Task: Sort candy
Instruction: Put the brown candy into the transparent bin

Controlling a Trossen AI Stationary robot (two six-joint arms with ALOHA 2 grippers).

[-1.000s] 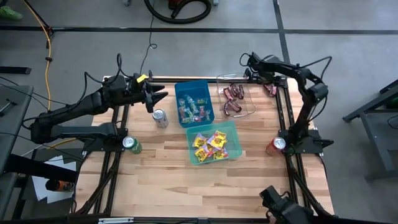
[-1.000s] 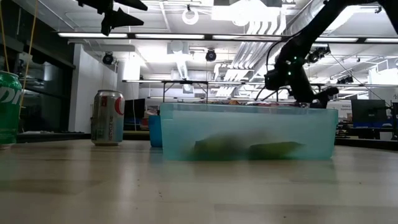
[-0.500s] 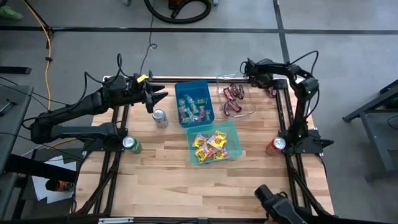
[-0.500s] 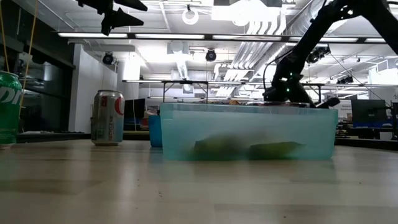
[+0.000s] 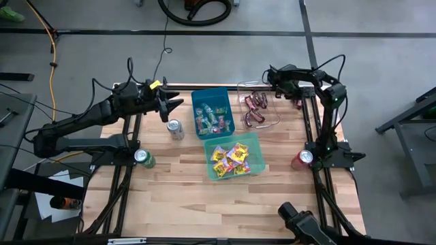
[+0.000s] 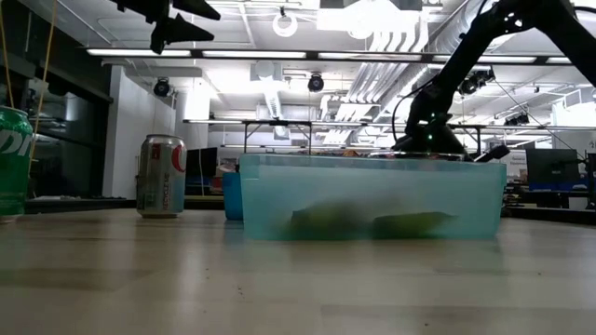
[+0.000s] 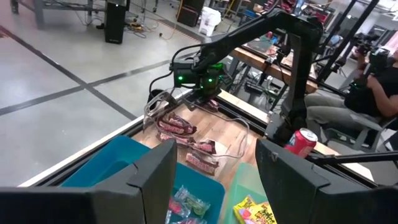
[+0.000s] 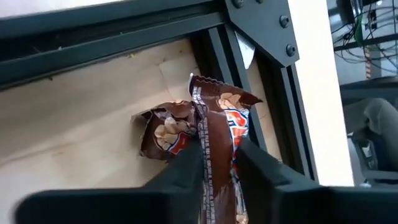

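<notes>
Right tool: mine [image 8: 217, 168] sits at the far right corner of the counter [image 5: 184, 197], by the dark frame rail, just beyond the clear tray [image 5: 259, 109]. Its fingers [image 8: 180, 171] are pinched together on a dark maroon wrapper [image 8: 217, 124] that stands up between them.
Second wrapper: another maroon piece [image 8: 165, 134] lies on the wood, touching the held one.
Left tool: mine [image 5: 176, 105] hangs above the far left part of the counter, beside the blue bin, fingers [image 7: 155, 180] spread wide with nothing between them.
Clear tray: holds several maroon wrappers [image 5: 255, 109].
Blue bin: I see small green, red and pink pieces [image 5: 211, 121] inside the blue bin [image 5: 197, 99], at the middle of the far side.
Teal bin: the teal bin [image 5: 253, 139] sits nearer the front and holds the yellow packets [image 5: 230, 158].
Cans: a silver can [image 5: 175, 128] stands beside the blue bin, a green can [image 5: 143, 158] at the left edge, a red can [image 5: 302, 158] at the right edge.
Room: a seated person [image 7: 367, 81] shows beyond the counter in my left wrist view.
</notes>
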